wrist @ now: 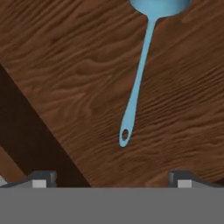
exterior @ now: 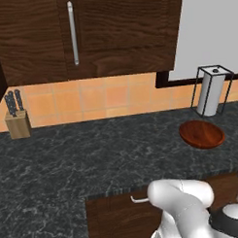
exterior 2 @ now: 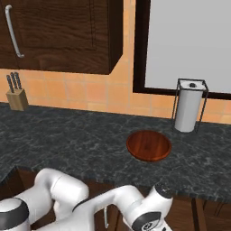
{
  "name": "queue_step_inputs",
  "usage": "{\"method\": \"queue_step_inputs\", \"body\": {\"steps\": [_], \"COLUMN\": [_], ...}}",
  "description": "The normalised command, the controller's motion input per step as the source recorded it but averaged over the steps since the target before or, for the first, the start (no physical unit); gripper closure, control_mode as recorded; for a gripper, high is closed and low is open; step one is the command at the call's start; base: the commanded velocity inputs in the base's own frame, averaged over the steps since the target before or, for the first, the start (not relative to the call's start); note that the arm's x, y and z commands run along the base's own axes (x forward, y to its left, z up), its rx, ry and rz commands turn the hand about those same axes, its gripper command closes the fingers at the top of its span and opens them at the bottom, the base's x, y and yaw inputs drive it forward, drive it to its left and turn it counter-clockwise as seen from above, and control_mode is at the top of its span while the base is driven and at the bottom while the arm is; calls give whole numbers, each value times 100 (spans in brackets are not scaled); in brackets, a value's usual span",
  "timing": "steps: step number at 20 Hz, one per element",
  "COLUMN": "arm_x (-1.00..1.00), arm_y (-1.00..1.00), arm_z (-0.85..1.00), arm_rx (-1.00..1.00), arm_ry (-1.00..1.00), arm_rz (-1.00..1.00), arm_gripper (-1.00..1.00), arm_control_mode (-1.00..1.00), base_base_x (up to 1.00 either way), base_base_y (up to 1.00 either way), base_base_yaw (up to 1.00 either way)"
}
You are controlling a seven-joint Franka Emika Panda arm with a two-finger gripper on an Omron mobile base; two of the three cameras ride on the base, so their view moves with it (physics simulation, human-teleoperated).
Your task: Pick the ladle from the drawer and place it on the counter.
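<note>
With its fingers spread wide apart at the bottom of the hand view, the gripper (wrist: 109,178) hovers over the ladle (wrist: 139,78) lying on the drawer (wrist: 78,65) floor, upper centre of frame, whose thin handle could slip from an off-centre pinch.

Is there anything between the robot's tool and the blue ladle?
No. In the hand view, bare brown wood lies between the open tool and the ladle.
</note>
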Motion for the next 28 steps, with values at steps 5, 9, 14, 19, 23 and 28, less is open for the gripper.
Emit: {"method": "queue_step_inputs", "body": {"steps": [5, 9, 14, 19, 23, 28], "arm_x": [25, 38, 28, -7, -80, -100], "arm_y": [-44, -3, -6, -36, 78, 53], "arm_z": [-80, -86, -96, -100, -100, -88], "arm_rx": [13, 0, 0, 2, -15, -14], "arm_ry": [0, 0, 0, 0, -5, -12], "arm_rz": [5, -1, -8, -6, -5, 0], "arm_gripper": [-100, -100, -100, 100, 100, 100], "arm_control_mode": [-100, -100, -100, -100, -100, -100], "base_base_x": [0, 0, 0, 0, 0, 0], "base_base_y": [0, 0, 0, 0, 0, 0], "base_base_yaw": [0, 0, 0, 0, 0, 0]}}
